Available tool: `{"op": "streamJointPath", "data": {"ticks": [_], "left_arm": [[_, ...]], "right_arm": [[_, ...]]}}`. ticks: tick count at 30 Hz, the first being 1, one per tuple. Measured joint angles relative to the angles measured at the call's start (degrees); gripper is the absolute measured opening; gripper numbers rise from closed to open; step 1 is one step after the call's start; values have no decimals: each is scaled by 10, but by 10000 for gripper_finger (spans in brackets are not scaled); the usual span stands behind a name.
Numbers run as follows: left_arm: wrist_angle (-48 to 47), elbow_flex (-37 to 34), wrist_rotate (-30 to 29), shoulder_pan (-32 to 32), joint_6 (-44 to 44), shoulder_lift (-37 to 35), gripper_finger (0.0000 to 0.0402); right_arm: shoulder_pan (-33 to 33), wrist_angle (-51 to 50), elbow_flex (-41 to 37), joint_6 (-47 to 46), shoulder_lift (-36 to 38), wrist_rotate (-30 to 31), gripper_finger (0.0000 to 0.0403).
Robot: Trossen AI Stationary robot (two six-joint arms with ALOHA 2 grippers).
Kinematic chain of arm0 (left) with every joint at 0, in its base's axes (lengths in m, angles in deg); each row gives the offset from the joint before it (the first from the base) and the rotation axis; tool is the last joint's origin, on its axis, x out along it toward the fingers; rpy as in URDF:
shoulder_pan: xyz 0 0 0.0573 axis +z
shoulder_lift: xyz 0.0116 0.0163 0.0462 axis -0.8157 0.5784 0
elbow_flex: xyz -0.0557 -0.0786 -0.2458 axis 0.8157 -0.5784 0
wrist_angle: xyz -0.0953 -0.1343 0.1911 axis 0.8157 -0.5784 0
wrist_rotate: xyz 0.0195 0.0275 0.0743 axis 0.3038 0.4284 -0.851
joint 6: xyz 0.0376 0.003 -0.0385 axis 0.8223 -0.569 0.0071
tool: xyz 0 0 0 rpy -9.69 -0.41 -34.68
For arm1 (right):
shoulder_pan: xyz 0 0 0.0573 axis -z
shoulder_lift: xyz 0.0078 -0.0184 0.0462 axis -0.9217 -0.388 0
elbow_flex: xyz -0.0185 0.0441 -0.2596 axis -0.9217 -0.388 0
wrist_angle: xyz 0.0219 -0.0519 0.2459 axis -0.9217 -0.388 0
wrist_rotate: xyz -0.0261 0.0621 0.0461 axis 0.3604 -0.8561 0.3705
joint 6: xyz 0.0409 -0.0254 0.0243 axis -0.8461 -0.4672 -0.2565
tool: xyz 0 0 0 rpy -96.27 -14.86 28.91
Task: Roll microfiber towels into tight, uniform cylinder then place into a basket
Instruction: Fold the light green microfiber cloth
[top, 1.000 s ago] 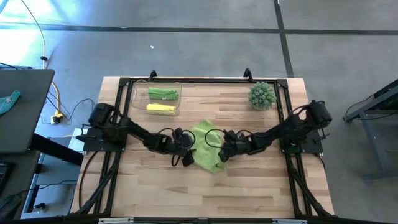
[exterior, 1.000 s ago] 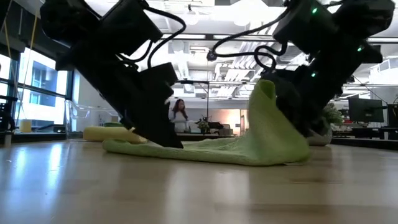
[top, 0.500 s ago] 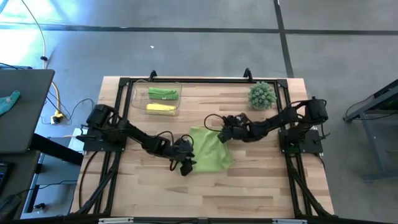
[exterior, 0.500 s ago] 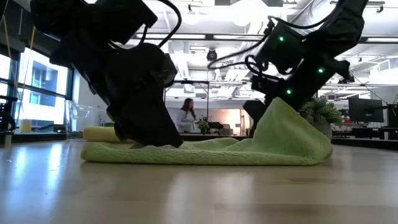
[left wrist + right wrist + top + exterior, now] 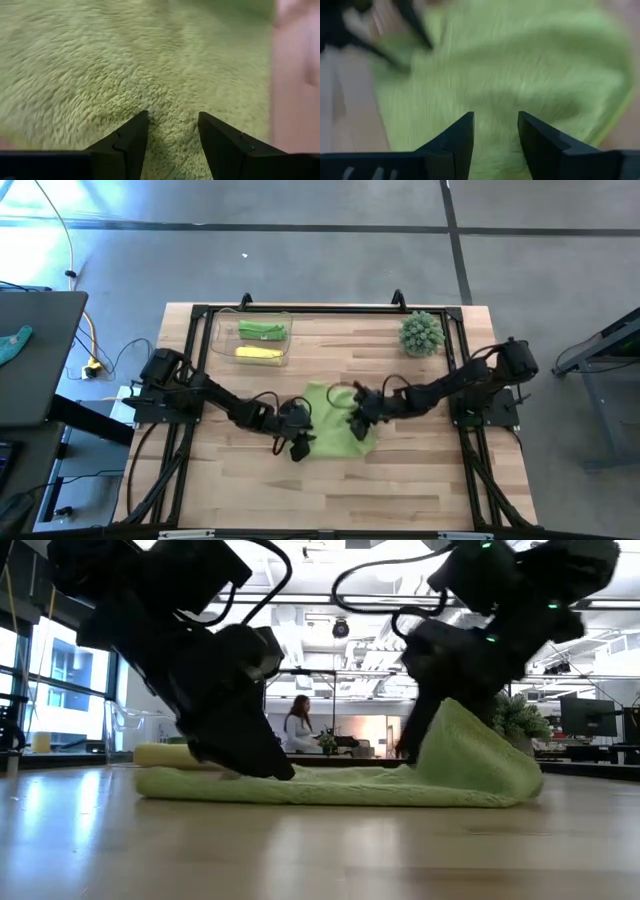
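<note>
Towel (image 5: 335, 425) lay doubled at counter (image 5: 400, 480) centre; right hand (image 5: 357, 423) had swung back from one o'clock, left hand (image 5: 297, 442) pinning; both hands' fingers gaped narrowly, rolling unstarted.

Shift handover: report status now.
Left gripper open, pressing green towel. Right gripper open over it. Basket holds two rolls. Nothing blocking.

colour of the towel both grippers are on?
Light green towel; clearest in the high view.

Three microfiber towels are counted: one light green (image 5: 335, 423) spread out, one green (image 5: 262, 330) and one yellow (image 5: 257, 353) rolled; one basket (image 5: 219, 340), one plant (image 5: 421, 333)
</note>
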Motion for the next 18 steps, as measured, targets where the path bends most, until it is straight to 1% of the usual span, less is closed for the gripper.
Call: {"op": "streamJointPath", "data": {"ticks": [2, 4, 6, 8, 12, 14, 16, 18], "left_arm": [[-2, 0, -11, 0, 8, 0, 163], [-7, 0, -8, 0, 5, 0, 163], [-16, 1, 8, 0, -11, -1, 163], [-25, 2, 32, -1, -32, -3, 163], [-29, 2, 103, -10, -71, -3, 163], [-27, 2, 128, -17, -80, -3, 163], [-24, 2, 133, -23, -79, -3, 163], [-21, 2, 129, -28, -65, -6, 163]], "right_arm": [[-23, 2, 0, -21, -7, 0, 144], [-43, 13, 0, -34, -14, 7, 144], [-57, 16, 0, -35, -22, 28, 144], [-64, 16, 0, -26, -31, 62, 144], [-58, 16, 0, 11, -52, 137, 144], [-47, 21, 0, 35, -62, 168, 144], [-34, 31, 0, 66, -69, 179, 144], [-22, 47, 0, 87, -70, 165, 144]]}}
